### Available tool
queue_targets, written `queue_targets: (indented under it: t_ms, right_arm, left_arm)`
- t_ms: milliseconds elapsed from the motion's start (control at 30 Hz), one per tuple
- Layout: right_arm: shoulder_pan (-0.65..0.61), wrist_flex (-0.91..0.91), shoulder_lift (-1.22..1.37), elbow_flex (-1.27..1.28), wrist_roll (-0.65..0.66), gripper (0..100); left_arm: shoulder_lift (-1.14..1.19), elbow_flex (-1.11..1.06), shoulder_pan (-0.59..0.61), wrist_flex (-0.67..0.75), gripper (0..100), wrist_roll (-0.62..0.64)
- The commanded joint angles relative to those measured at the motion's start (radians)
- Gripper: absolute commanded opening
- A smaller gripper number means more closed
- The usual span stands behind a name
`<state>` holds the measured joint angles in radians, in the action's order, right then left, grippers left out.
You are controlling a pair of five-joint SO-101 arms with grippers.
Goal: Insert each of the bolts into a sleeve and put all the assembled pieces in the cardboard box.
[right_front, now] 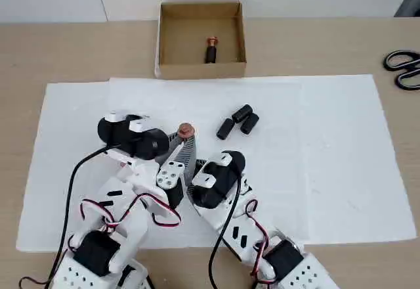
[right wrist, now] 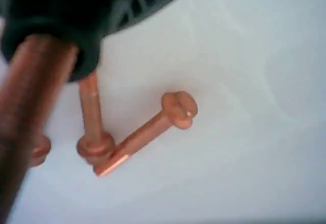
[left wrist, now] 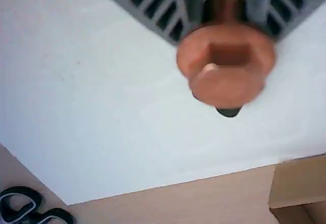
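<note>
My left gripper (right_front: 186, 146) is shut on a copper bolt (right_front: 186, 130) above the white paper, with the head pointing toward the far side. In the left wrist view the grey ribbed fingers (left wrist: 147, 5) clamp the shaft behind the bolt's head (left wrist: 226, 66). My right gripper (right wrist: 76, 40) holds a black sleeve (right wrist: 81, 63); a blurred copper shaft (right wrist: 30, 112) meets its end. Loose bolts (right wrist: 147, 130) lie on the paper beneath it. Three black sleeves (right_front: 237, 121) lie just right of the held bolt. The cardboard box (right_front: 200, 69) at the back holds one assembled piece (right_front: 211, 49).
White paper (right_front: 328, 171) covers the middle of the wooden table. Black scissors (right_front: 403, 69) lie at the far right edge. The right arm's body (right_front: 216, 177) sits close against the left gripper, and cables trail over the near paper.
</note>
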<state>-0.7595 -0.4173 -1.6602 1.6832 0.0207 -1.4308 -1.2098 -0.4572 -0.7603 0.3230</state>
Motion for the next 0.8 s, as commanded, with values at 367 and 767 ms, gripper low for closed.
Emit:
queue_targets:
  t_ms: [367,767]
  right_arm:
    - [0.001,0.005,-0.022,0.008,-0.006,0.5]
    - [0.001,0.005,-0.024,0.008,-0.006,0.5]
  left_arm:
    - [-0.002,0.064,0.006,-0.155,0,-0.055]
    - [-0.002,-0.004,0.006,-0.164,0,-0.055]
